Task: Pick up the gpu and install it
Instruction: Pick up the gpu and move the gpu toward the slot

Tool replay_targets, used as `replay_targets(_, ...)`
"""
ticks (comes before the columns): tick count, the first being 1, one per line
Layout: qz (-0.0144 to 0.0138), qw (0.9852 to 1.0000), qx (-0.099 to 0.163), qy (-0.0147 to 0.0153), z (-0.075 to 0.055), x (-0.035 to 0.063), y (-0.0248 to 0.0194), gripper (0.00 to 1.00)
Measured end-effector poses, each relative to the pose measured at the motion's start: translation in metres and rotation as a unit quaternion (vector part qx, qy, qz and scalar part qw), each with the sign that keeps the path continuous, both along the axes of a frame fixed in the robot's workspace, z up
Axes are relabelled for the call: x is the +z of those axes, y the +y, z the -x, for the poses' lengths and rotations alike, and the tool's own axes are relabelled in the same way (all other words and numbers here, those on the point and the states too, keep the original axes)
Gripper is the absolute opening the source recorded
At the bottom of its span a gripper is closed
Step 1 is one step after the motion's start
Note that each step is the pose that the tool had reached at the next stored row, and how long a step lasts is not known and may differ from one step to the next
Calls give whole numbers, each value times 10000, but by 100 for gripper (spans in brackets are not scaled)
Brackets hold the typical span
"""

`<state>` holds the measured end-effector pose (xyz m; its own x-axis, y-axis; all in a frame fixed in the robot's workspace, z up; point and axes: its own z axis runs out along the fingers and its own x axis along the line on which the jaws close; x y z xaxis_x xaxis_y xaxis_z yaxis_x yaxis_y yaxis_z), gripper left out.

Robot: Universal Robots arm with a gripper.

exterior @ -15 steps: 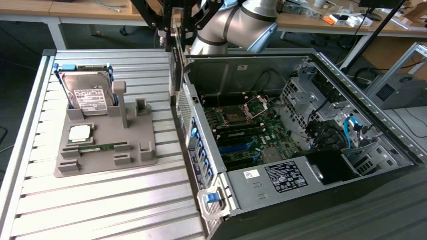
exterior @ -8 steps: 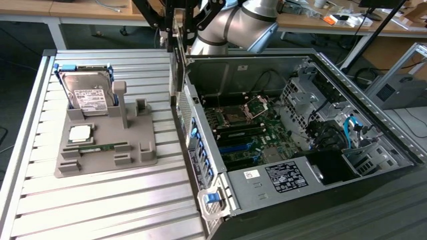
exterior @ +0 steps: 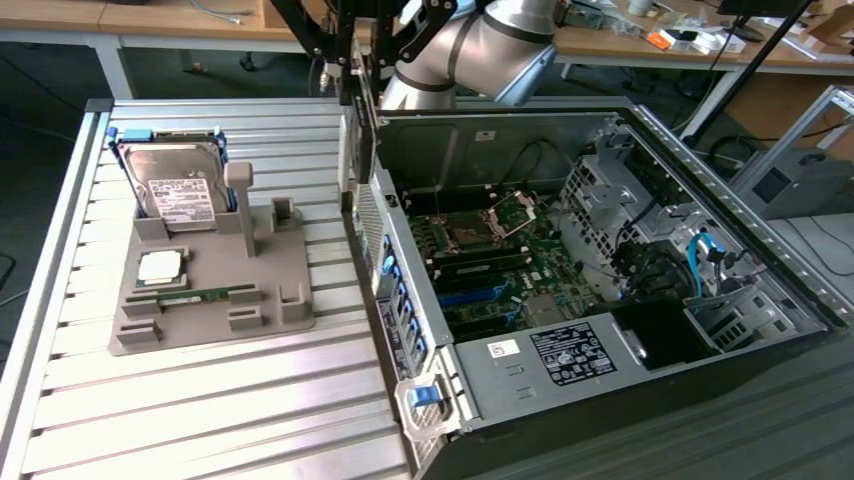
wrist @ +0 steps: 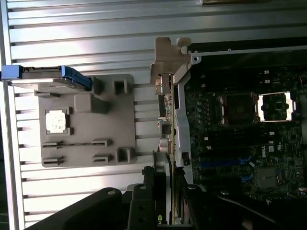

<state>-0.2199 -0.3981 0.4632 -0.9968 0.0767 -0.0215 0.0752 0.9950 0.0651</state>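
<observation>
Left of the computer case (exterior: 470, 152), the grey fixture (exterior: 214, 300) with the hard drive (exterior: 174, 185) plays no part in this step. Over the case's fixture-side wall, the gripper (wrist: 165, 184) clamps the gpu (wrist: 165, 91) edge-on. I judge it best carried plumb, aligned above the blue slot (exterior: 467, 297) on the motherboard (exterior: 501, 255) inside the case. The card is thin and dark, with a silver ported bracket.

Gripper (wrist: 169, 184) is clamping the gpu (wrist: 167, 125) edge-on, card hanging between the grey parts fixture (wrist: 96, 125) and the motherboard (wrist: 240, 134).
</observation>
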Motion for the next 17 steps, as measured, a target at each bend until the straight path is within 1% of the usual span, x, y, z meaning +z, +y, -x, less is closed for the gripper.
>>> replay_targets(17,3,10000,0,0,-72,-10,-12,27)
